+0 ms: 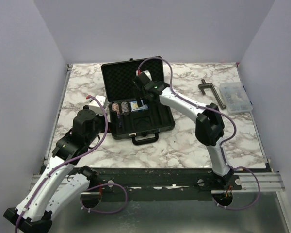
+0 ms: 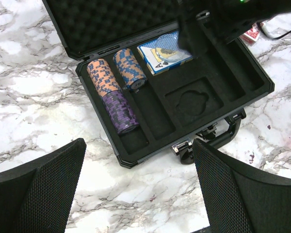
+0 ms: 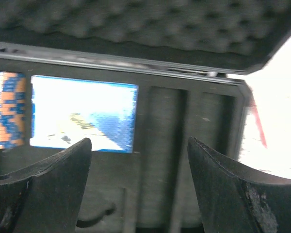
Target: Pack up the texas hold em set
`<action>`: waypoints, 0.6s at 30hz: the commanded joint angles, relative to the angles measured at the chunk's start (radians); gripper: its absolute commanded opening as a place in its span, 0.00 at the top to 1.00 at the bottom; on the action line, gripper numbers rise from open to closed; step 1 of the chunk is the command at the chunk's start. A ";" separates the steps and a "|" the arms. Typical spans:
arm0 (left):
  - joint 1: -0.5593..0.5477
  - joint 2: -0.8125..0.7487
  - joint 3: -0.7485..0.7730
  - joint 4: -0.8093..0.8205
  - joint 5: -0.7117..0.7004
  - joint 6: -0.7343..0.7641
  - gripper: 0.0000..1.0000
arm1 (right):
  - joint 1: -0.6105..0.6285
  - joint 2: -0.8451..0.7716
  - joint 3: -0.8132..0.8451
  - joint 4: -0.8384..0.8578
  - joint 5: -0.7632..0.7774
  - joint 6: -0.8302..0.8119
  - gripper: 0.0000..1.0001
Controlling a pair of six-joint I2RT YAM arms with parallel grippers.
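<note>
White marble-patterned tabletop point(image 1: 184, 145), plain lavender walls point(image 1: 160, 29) on three sides

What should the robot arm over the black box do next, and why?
Probably move the right end effector over to the red card deck beside the black foam-lined case. Its jaws are open and empty, the blue card deck already sits inside, and the red one lies outside.

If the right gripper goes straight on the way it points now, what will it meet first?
Probably the empty tray slots of the black case, beside the blue card deck; the open right gripper points there. Depth is unclear.
</note>
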 commanded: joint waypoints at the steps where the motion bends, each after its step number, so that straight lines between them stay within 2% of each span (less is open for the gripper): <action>1: 0.002 -0.011 -0.009 0.010 -0.015 0.009 0.09 | -0.072 -0.138 -0.100 0.077 0.064 -0.069 0.19; 11: 0.002 -0.009 -0.009 0.011 -0.013 0.008 0.09 | -0.256 -0.250 -0.346 0.224 0.039 -0.135 0.18; 18: 0.002 -0.009 -0.011 0.011 -0.011 0.008 0.09 | -0.312 -0.296 -0.559 0.464 0.032 -0.297 0.16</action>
